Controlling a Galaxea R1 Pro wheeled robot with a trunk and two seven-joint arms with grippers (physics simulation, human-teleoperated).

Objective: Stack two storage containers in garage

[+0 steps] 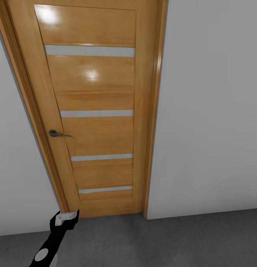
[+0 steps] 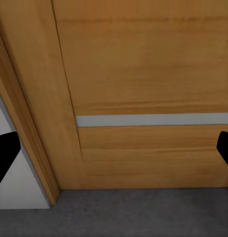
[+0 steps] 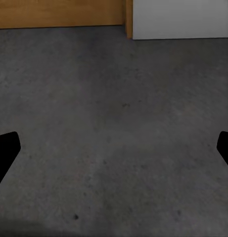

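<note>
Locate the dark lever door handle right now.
Head view: the dark lever door handle sits on the left edge of the glossy wooden plank door, about mid-height, above the left gripper.

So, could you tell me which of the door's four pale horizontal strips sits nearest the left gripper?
The lowest strip, just above the door's bottom edge. The left gripper is low by the floor, while the other three strips sit progressively higher.

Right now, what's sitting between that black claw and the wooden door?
Nothing: in the head view, the left gripper overlaps the bottom-left corner of the wooden door.
</note>
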